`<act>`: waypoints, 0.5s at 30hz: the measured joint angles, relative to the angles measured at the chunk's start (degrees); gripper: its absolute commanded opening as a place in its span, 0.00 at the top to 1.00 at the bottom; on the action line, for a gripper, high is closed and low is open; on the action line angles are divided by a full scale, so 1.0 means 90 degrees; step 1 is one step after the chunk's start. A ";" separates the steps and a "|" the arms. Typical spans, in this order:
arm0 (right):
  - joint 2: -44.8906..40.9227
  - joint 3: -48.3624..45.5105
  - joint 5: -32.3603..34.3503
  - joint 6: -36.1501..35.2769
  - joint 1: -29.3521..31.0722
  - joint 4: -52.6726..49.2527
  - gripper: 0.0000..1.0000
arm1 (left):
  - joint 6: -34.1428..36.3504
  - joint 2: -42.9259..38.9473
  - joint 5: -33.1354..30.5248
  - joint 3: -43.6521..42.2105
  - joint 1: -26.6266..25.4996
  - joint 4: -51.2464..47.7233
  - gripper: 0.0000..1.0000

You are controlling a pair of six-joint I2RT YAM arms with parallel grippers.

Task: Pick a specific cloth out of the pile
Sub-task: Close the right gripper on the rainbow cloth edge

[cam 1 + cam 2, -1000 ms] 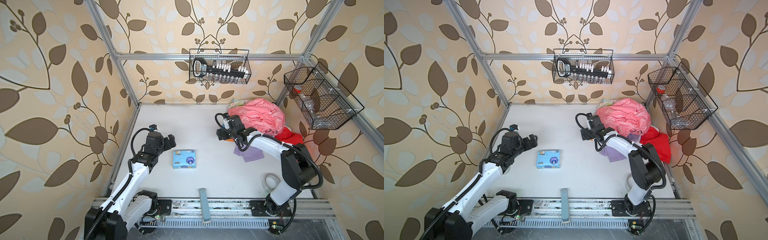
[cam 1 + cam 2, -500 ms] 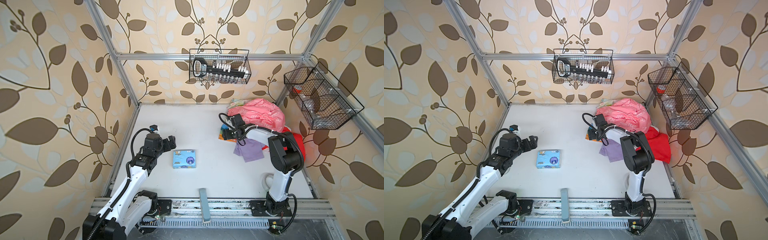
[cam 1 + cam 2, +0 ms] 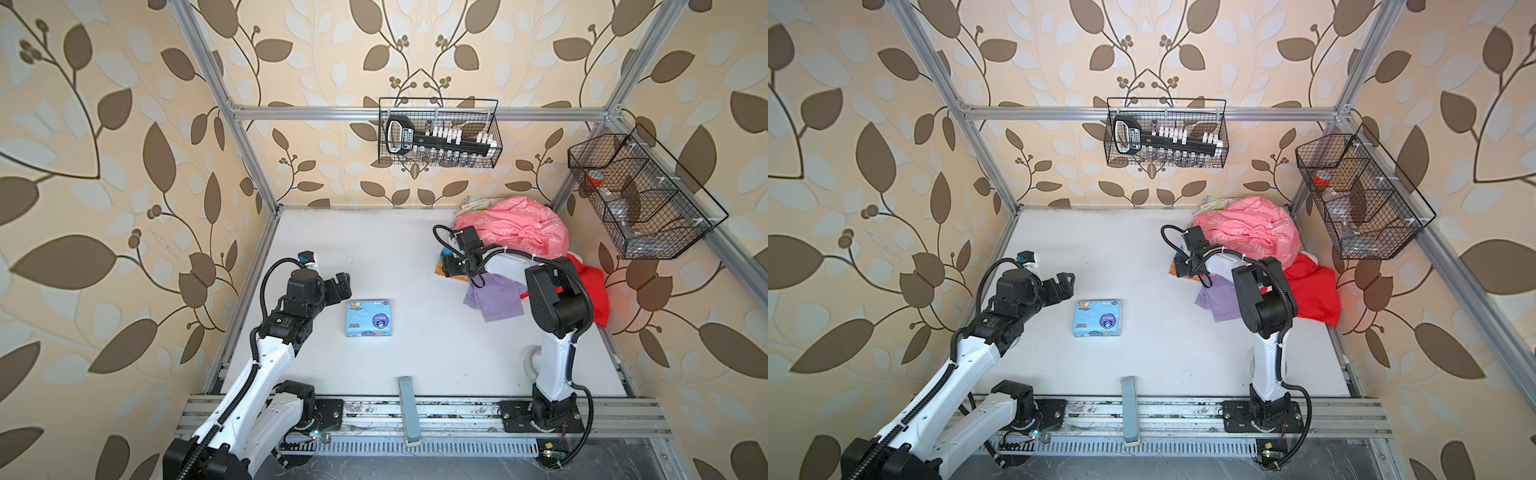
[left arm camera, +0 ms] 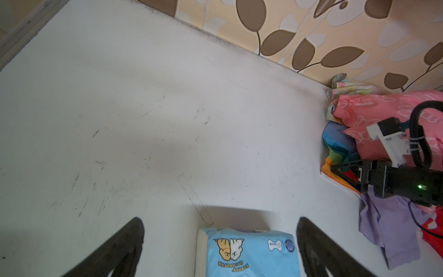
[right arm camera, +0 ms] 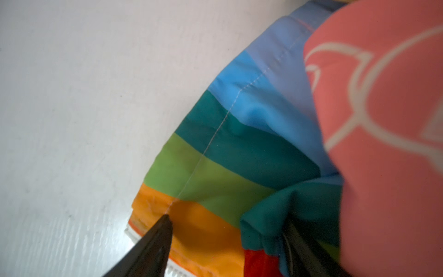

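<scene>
Red at one end and rainbow-striped at the other, the cloth (image 3: 590, 286) lies at the foot of the pile (image 3: 515, 228) in the back right corner of the table (image 3: 374, 249). Its red part spreads out by the right wall, behind the right arm. Its striped end sticks out toward the open table from under the pink cloth (image 5: 383, 120), just beside the lilac cloth (image 3: 494, 297).

The right gripper (image 5: 226, 219) is down on that striped end. Its fingers (image 5: 153, 244) stand apart, not closed up. One tip presses on the orange stripe close to the white hem, and the other is pushed against a bunched fold of teal. Orange fabric lies across the gap between them. The cloth is straddled and touched, but I see no pinch on it, and it is not lifted off the table.

The left gripper (image 4: 220, 220) hangs above the bare table on the left side. Its fingers (image 4: 119, 249) are spread wide, gripping nothing and touching nothing. A blue packet (image 3: 368, 318) lies flat on the table near it, well apart from the pile.
</scene>
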 measured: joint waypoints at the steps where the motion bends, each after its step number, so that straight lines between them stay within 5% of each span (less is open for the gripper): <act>1: 0.0046 0.0049 0.0051 0.0015 0.0005 0.0002 0.52 | 0.0000 -0.0015 0.0000 0.0000 0.0000 0.0000 0.01; 4: 0.0119 0.0107 0.0168 0.0015 0.0000 0.0053 0.81 | 0.0000 -0.0034 -0.0002 0.0000 0.0000 0.0000 0.01; 7: 0.0124 0.0107 0.0255 0.0041 0.0000 0.0066 1.00 | 0.0000 -0.0039 -0.0002 0.0000 0.0000 0.0000 0.01; 15: -0.0015 0.0063 0.0406 0.0097 0.0036 -0.0119 1.00 | 0.0002 -0.0102 -0.0002 0.0000 0.0000 0.0000 0.01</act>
